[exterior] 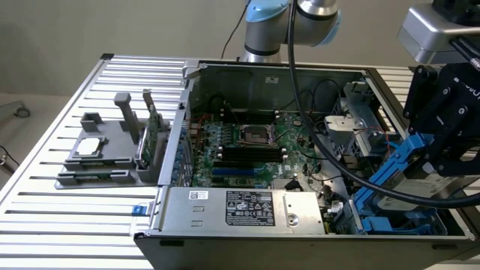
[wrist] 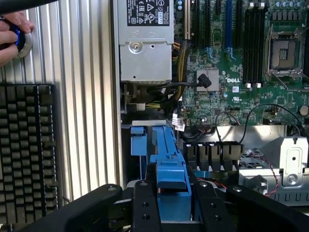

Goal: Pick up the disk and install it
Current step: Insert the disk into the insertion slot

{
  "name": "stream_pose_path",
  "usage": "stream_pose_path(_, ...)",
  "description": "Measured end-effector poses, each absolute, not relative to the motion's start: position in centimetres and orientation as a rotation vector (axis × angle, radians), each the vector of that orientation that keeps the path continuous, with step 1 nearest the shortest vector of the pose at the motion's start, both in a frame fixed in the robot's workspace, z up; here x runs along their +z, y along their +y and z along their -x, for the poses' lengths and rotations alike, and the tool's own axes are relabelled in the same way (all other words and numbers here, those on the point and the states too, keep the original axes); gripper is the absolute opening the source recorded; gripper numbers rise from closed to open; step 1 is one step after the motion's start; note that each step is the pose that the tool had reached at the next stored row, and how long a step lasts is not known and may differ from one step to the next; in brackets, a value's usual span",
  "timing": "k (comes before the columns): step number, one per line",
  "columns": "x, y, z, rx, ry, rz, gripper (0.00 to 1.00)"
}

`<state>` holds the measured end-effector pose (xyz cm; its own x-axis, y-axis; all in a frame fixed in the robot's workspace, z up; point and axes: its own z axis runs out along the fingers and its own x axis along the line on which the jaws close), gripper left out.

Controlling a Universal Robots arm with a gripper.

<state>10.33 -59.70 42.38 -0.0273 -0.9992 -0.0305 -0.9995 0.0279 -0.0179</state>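
The disk [exterior: 421, 184], silver-grey in its blue plastic carrier, hangs tilted over the front corner of the open computer case [exterior: 262, 67], at the exterior view's right. My gripper [exterior: 444, 154] is shut on it from above. In the wrist view the blue carrier of the disk [wrist: 169, 159] sticks out between my two black fingers [wrist: 146, 208], with the gripper [wrist: 171, 198] closed on its sides. Just below it lies the blue drive bay [exterior: 374, 220], and the disk's lower end is close over it; I cannot tell whether they touch.
Inside the case are the green motherboard [exterior: 248, 140] and the silver power supply [exterior: 240, 207]. A grey fixture [exterior: 98, 160] on the exterior view's left holds a small silver chip [exterior: 89, 147] and an upright green card [exterior: 154, 135]. A keyboard [wrist: 26, 150] and a hand [wrist: 12, 36] lie beside the case.
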Motion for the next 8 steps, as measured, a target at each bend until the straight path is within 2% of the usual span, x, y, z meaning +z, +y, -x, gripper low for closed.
stream_pose_path(8,42.30,-59.70,-10.33,0.027,2.221,2.160,0.33)
